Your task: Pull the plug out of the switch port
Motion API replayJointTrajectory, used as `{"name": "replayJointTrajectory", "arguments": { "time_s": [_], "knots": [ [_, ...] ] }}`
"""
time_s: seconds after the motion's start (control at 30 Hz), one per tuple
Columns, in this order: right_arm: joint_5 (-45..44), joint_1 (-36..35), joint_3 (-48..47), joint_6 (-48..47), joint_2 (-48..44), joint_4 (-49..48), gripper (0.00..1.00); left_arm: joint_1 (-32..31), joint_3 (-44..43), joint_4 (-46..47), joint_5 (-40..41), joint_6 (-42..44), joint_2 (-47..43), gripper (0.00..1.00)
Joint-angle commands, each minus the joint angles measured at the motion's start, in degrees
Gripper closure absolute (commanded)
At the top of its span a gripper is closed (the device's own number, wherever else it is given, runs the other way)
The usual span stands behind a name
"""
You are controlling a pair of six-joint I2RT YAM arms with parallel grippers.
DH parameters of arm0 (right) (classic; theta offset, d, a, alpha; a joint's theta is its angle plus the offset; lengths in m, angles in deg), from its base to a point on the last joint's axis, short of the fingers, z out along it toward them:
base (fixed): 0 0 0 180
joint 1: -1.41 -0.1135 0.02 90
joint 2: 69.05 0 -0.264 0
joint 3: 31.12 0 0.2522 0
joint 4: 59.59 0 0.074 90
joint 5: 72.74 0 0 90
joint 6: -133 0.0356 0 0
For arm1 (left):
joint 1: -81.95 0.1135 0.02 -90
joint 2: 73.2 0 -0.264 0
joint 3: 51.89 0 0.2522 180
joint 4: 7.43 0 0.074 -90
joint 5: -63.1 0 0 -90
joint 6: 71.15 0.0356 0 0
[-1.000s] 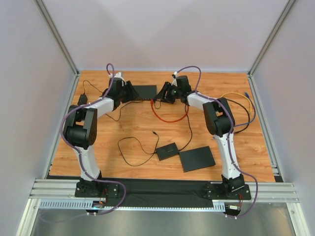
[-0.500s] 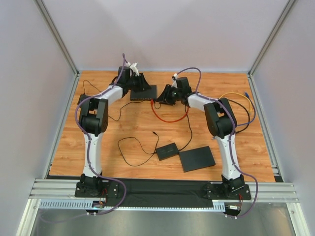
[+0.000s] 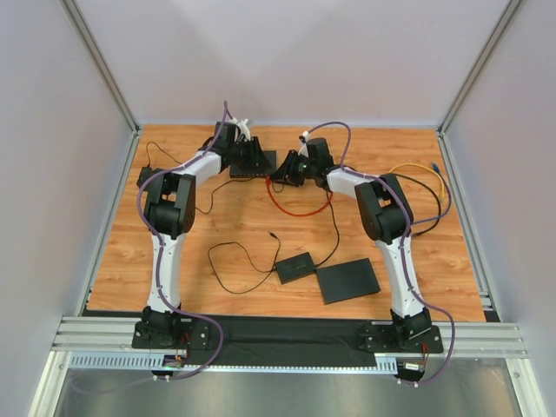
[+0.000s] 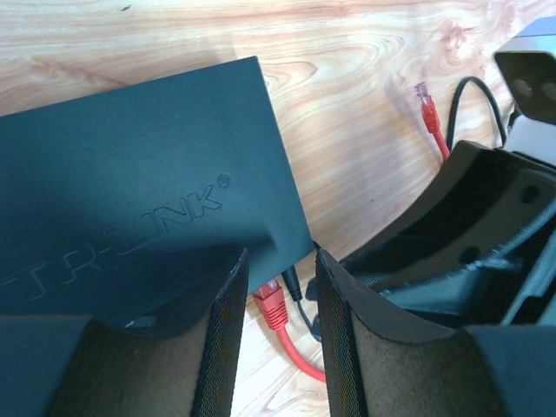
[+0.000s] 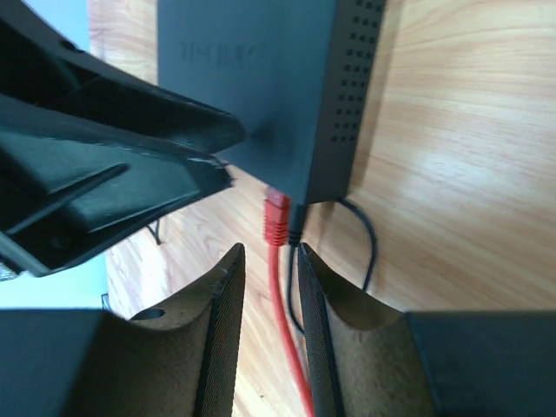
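- The right gripper has its jaws a narrow way apart. The gap is wider than the red cable that runs through it, so nothing is clamped.
- The plug sits just beyond the right fingertips, in line with the gap. It is seated in a port on the edge of the switch.
- A black cable is plugged in just beside the plug, on the side away from the left gripper. It curls off over the table.
- The left gripper is also only slightly parted. It straddles the corner of the switch that carries the plug, and nothing is pinched between its pads. Whether its tips rest on the lid cannot be told.
- In the left wrist view the plug shows in the gap between the fingers, just under the switch's front edge.
- The two grippers stand close together at that corner, the right one just past the left one's outer finger.
- The red cable's loose end lies on the wood beyond that same finger, apart from the switch.
- Two flat boxes lie well behind both grippers, toward the bases.
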Motion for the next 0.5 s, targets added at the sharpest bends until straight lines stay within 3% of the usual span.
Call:
{"name": "replayJointTrajectory", "arguments": {
  "time_s": [0.0,0.47],
  "knots": [
    [-0.2,-0.2,-2.4,1.3,2.1,-2.5,0.68,0.0,-2.6,-2.6,0.4,2.0,0.4,0.55],
    [-2.2,-0.2,-4.0,3.9,5.6,-4.1,0.73,-0.2,-9.1,-12.0,4.5,3.3,4.2,0.58]
  ]
}}
